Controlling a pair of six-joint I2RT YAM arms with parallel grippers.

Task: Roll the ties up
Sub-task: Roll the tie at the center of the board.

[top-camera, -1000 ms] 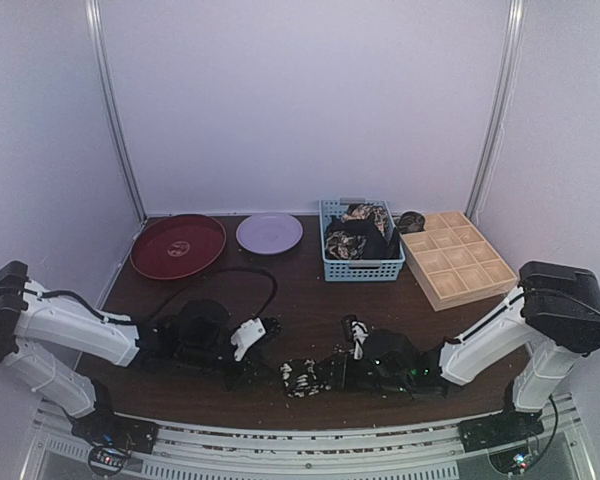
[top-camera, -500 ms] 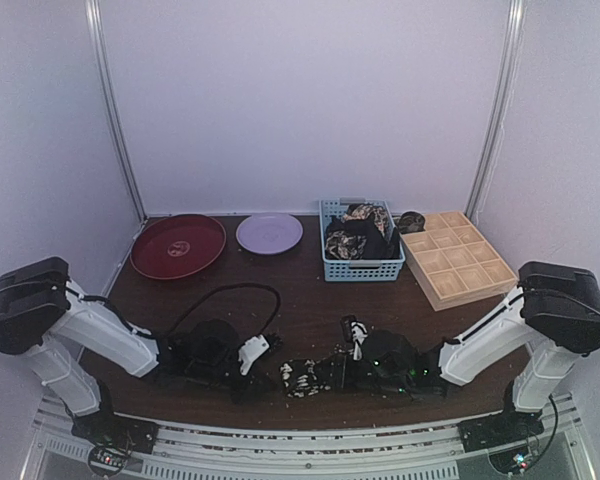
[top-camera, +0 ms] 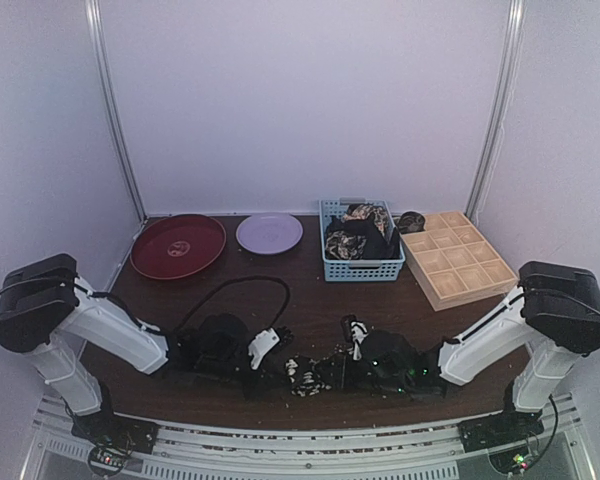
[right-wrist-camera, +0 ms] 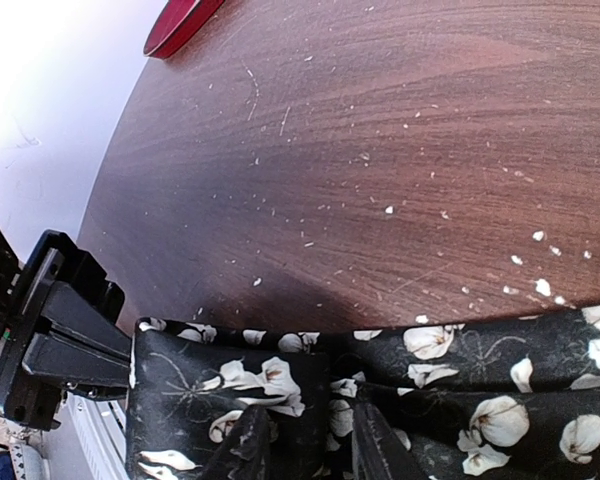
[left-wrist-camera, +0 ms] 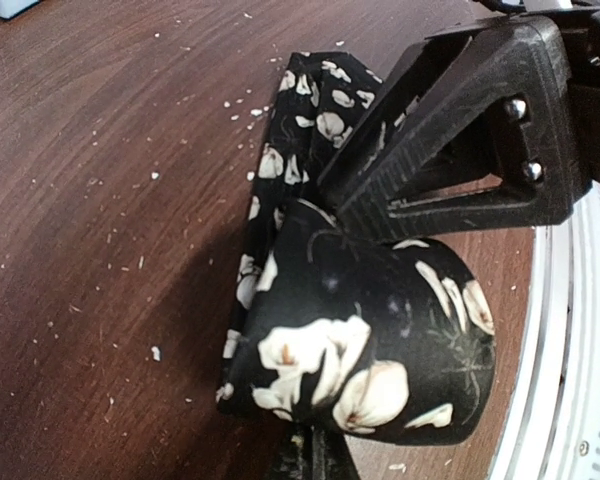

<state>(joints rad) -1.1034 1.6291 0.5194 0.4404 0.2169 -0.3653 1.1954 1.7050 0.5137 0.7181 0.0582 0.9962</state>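
Tie [top-camera: 302, 377] lies on the surface [top-camera: 310, 290] at the lower middle of the top view, between both arms. The left claw [left-wrist-camera: 310, 455] is closed on its curled end, probably to begin the roll. The right claw [right-wrist-camera: 310, 440], part open, rests over the tie, I think to hold the strip steady.

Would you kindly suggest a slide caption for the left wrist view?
Left gripper pinches the floral tie at its curled end, over a crumb-flecked wooden table.
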